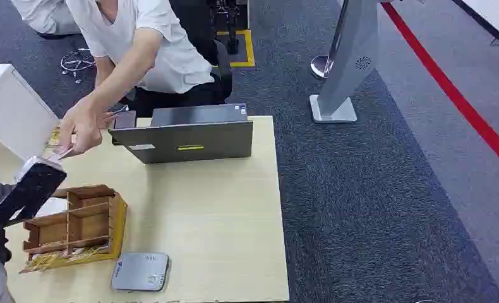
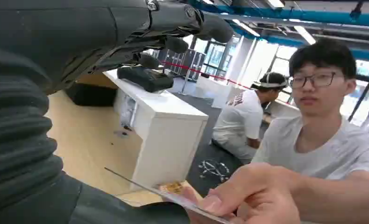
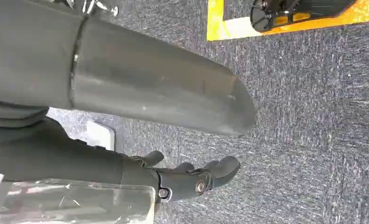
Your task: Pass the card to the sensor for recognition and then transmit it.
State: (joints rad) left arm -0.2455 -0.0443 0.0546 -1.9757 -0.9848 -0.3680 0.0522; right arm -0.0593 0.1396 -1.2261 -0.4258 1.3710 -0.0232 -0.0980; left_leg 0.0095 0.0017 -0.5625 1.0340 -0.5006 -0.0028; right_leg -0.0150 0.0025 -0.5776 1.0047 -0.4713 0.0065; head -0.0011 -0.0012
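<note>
A person's hand point(image 1: 83, 126) pinches the thin card point(image 1: 60, 153) at the table's left edge, just past the tip of my left hand point(image 1: 29, 186). In the left wrist view the card point(image 2: 173, 196) sticks out from the person's fingers point(image 2: 248, 196) toward my hand point(image 2: 56, 70), its free end hanging between my thumb point(image 2: 103, 205) and my spread fingers point(image 2: 192, 25), touching neither. The grey flat sensor point(image 1: 140, 271) lies near the table's front edge. My right hand point(image 3: 192, 179) hangs over the carpet with loosely bent fingers and nothing in it.
A wooden compartment box point(image 1: 76, 226) stands between my left hand and the sensor. A dark grey laptop point(image 1: 187, 136) sits at the back of the wooden table point(image 1: 222, 214). A white cabinet point(image 1: 10, 107) is on the left, a silver gate post point(image 1: 351, 63) on the carpet at right.
</note>
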